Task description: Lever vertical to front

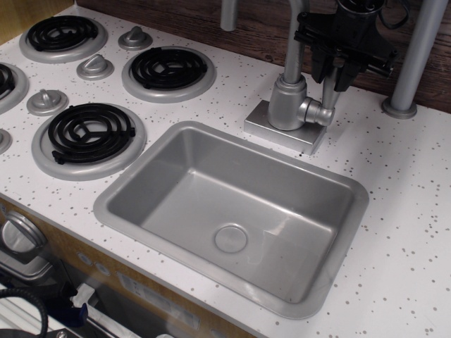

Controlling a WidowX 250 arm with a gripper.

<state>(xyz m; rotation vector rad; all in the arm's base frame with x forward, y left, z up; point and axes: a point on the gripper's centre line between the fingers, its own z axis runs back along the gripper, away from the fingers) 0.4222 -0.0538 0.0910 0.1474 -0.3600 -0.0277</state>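
Observation:
The lever (328, 95) is a short matte-silver handle standing upright, joined by a stubby pivot to the right side of the silver cylindrical tap base (285, 104). My black gripper (332, 70) comes down from above at the back right. Its fingers are closed in on the lever's upper part, which shows between them. The lower part of the lever shows beneath them. The tap base sits on a square plate at the sink's back edge.
The tall grey spout pipe (294, 39) rises from the tap base just left of my gripper. A grey sink (106, 204) lies in front. Black stove burners (88, 134) and cone-shaped knobs (47, 101) are at the left. A grey post (412, 63) stands at the right.

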